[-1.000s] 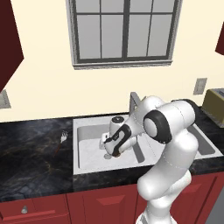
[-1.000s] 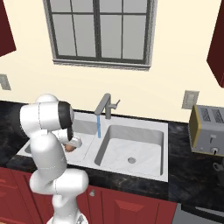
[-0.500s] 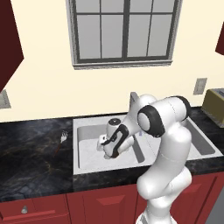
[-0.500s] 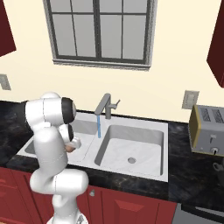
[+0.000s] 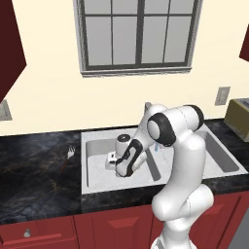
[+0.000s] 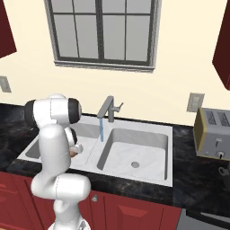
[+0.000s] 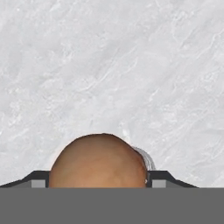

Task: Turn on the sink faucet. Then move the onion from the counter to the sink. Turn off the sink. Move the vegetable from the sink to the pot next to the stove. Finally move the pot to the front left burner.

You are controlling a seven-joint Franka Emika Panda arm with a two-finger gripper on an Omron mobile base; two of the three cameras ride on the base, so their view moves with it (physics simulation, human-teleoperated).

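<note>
The wide pale grey-white sink (image 6: 134, 152) looks like smooth, matt stone with faint veins. The black counter (image 5: 34, 170) is glossy marble with brown veins. The grey faucet (image 6: 108, 110) looks like brushed metal. The round tan-orange onion (image 7: 98, 161) has smooth, matt skin.

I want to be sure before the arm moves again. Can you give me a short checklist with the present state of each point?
1. Onion between the gripper fingers: ok.
2. Onion over the pale sink surface: ok.
3. Water running from the faucet: ok, blue stream visible.
4. Onion under the stream: not ok, the hand is over the flat side section.
5. Onion resting on the sink floor: cannot tell.
</note>
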